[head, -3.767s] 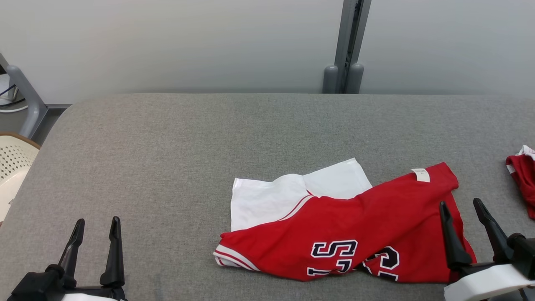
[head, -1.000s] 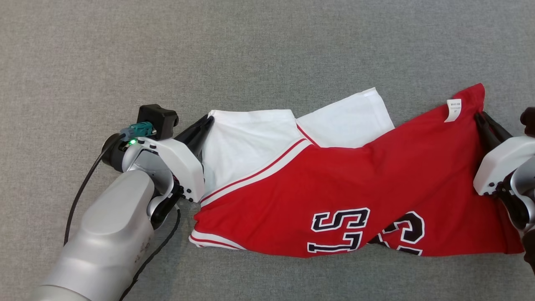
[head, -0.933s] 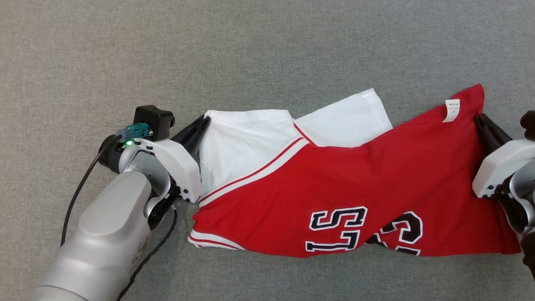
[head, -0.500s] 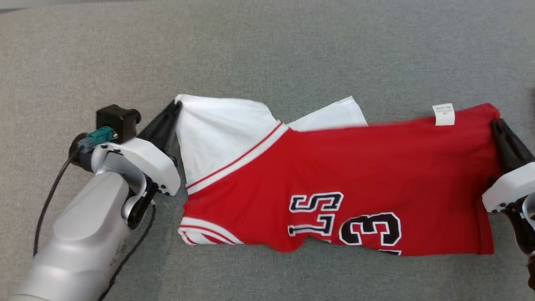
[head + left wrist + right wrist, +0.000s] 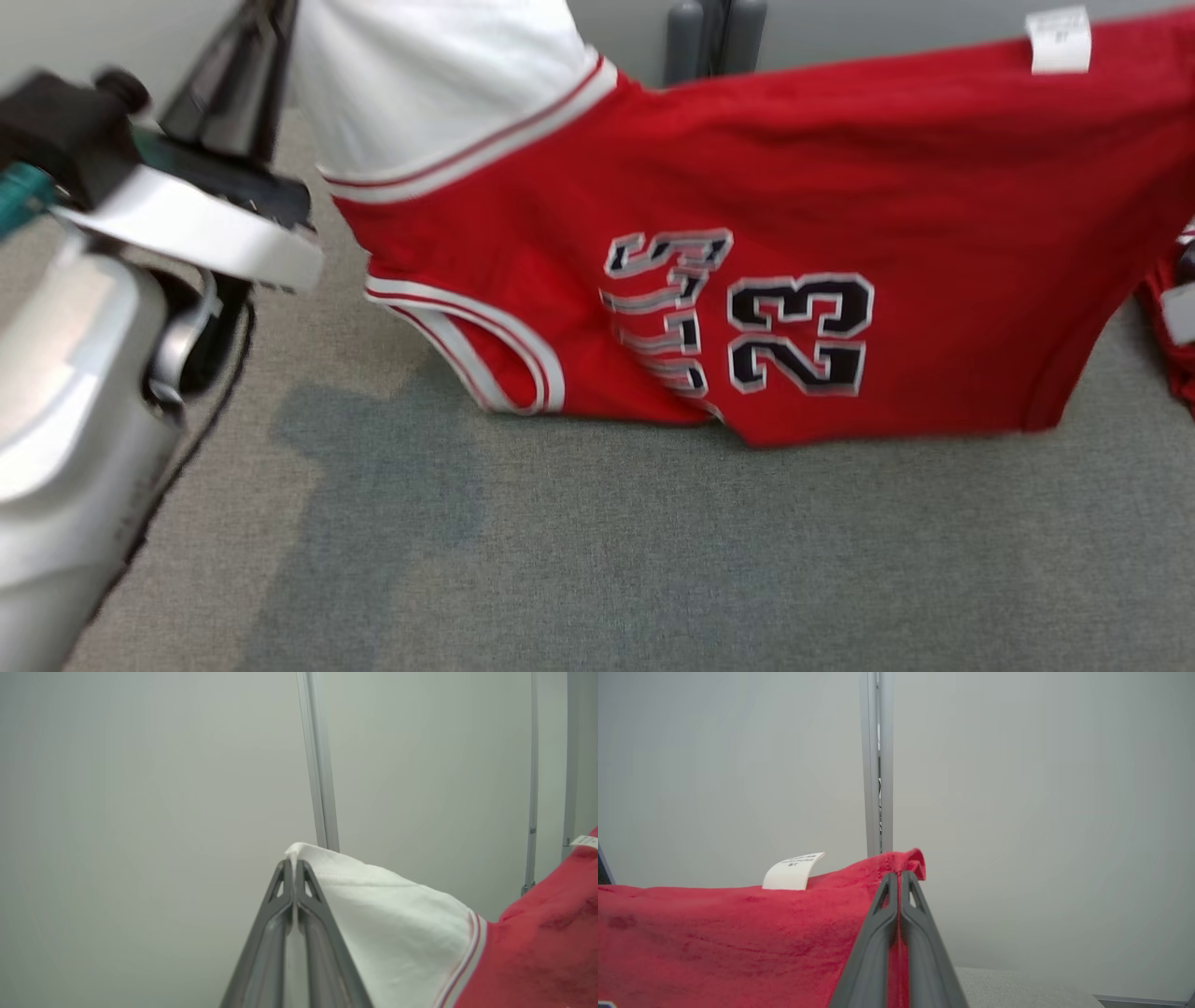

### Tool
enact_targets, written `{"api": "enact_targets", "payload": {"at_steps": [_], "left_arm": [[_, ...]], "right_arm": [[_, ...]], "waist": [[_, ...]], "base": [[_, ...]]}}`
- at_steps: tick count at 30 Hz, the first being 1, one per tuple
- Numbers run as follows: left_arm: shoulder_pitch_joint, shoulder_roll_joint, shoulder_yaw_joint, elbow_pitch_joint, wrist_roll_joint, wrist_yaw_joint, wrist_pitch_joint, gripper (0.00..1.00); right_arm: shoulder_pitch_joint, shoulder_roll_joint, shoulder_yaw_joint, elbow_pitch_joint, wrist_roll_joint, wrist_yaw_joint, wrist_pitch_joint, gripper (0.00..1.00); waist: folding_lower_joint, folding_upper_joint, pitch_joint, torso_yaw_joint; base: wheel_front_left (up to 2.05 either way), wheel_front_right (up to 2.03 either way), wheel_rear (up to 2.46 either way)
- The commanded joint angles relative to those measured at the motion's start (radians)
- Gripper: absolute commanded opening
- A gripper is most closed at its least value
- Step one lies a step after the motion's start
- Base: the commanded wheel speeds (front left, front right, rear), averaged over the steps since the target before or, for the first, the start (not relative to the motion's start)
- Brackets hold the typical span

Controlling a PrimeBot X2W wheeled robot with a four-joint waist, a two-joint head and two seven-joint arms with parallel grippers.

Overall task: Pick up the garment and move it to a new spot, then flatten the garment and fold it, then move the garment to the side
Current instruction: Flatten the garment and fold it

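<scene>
Jersey [image 5: 766,187] hangs stretched above the surface [image 5: 653,560] toward its far edge, hem possibly brushing it (view blurred), left gripper [image 5: 294,863] clamped on its white corner, right gripper [image 5: 899,875] on its red corner; light, limp fabric, best held by corners.

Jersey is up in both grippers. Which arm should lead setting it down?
Left, probably: the left gripper pinches the jersey's white corner above bare table; the right gripper's end hangs beside another red garment.

Soft, even light — head view smeared with motion blur; faint shadow beneath the garment [image 5: 934,168].
</scene>
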Motion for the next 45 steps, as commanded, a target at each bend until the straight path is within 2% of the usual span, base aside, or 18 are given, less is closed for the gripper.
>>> {"api": "enact_targets", "payload": {"at_steps": [1, 6, 12, 20, 27, 33, 40, 45], "left_arm": [[-0.038, 0.019, 0.015, -0.038, 0.005, 0.009, 0.018, 0.00], [-0.163, 0.065, 0.046, -0.132, 0.015, 0.021, 0.101, 0.00], [-0.303, 0.091, 0.067, -0.144, 0.025, 0.015, 0.176, 0.00], [-0.395, 0.076, 0.055, -0.054, -0.014, -0.030, 0.238, 0.00], [-0.451, 0.049, 0.051, 0.064, -0.024, -0.055, 0.221, 0.00], [-0.561, 0.001, 0.057, 0.243, 0.002, -0.069, 0.138, 0.00], [-0.753, -0.048, 0.078, 0.452, 0.040, -0.069, 0.021, 0.00], [-0.761, -0.126, 0.061, 0.649, 0.020, -0.098, 0.009, 0.00]], "right_arm": [[-0.033, -0.022, -0.004, -0.020, 0.001, 0.000, 0.019, 0.00], [-0.166, -0.044, -0.003, -0.045, 0.058, 0.000, 0.072, 0.00], [-0.287, -0.068, 0.016, 0.009, 0.108, 0.000, 0.101, 0.00], [-0.354, -0.068, 0.056, 0.102, 0.146, 0.000, 0.107, 0.00], [-0.444, -0.037, 0.090, 0.206, 0.176, 0.000, 0.098, 0.00], [-0.622, 0.040, 0.139, 0.371, 0.196, 0.000, 0.029, 0.00], [-0.856, 0.152, 0.154, 0.605, 0.199, 0.000, -0.184, 0.00], [-0.924, 0.222, 0.193, 0.857, 0.204, 0.000, -0.244, 0.00]], "waist": [[0.0000, 0.0000, -0.034, 0.001], [0.0000, 0.0000, -0.089, -0.003], [0.0000, 0.0000, -0.142, -0.014], [0.0000, 0.0000, -0.141, -0.023], [0.0000, 0.0000, -0.080, -0.031], [0.0000, 0.0000, -0.002, -0.053], [0.0000, 0.0000, 0.064, -0.078], [0.0000, 0.0000, 0.102, -0.057]], "base": [[0.00, 0.00, 0.00], [0.00, 0.00, 0.00], [0.00, 0.00, 0.00], [0.00, 0.00, 0.00], [0.00, 0.00, 0.00], [0.00, 0.00, 0.00], [0.00, 0.00, 0.00], [0.00, 0.00, 0.00]]}}
